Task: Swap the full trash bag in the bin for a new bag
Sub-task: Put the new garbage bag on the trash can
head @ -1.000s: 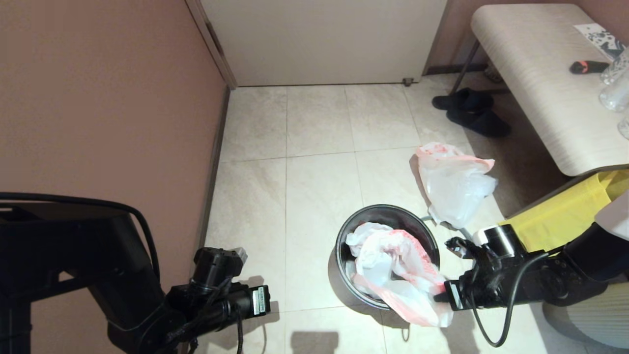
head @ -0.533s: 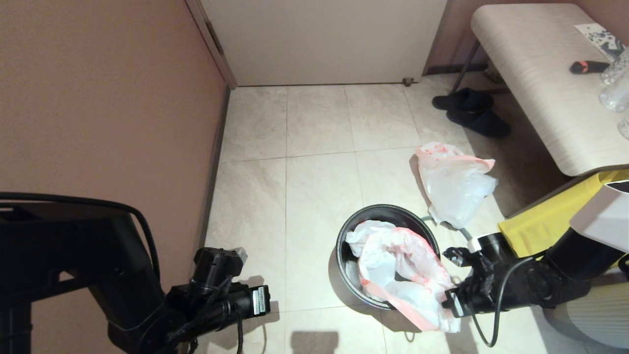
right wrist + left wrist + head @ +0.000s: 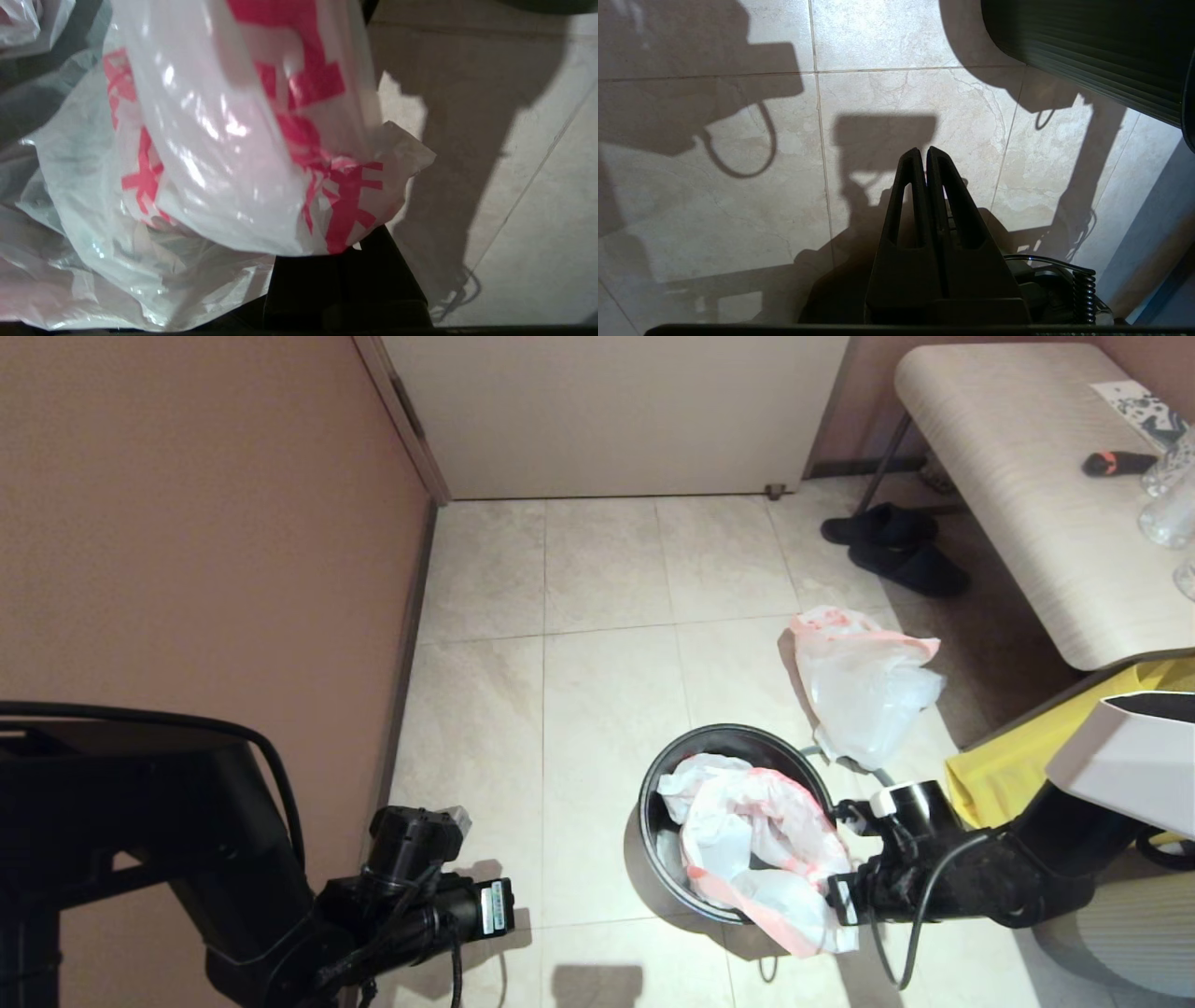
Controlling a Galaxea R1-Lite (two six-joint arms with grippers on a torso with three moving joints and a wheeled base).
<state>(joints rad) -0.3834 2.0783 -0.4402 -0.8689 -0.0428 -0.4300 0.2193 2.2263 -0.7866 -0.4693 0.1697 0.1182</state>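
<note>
The black round bin [image 3: 709,739] stands on the tiled floor in the middle of the head view. The new bag [image 3: 747,831], thin white plastic with a pink-red band, lies crumpled inside it and spills over the near right rim. My right gripper [image 3: 834,903] is shut on that overhanging edge, just outside the rim. In the right wrist view the new bag [image 3: 224,154] covers the fingertips. A grey curved strip [image 3: 814,752], likely the hoop, lies on the floor behind the bin. My left gripper [image 3: 923,151] is parked shut and empty over bare tiles at lower left.
A lumpy white bag [image 3: 864,695] sits on the floor behind and right of the bin. A yellow bag [image 3: 1055,747] and a bench [image 3: 1027,476] stand at the right, with black slippers [image 3: 896,546] beneath the bench. The pink wall [image 3: 187,523] bounds the left.
My right arm has moved left toward the bin and slightly away from me, carrying the bag's edge with it. The bag now hangs closer against the near right rim. The left arm is still.
</note>
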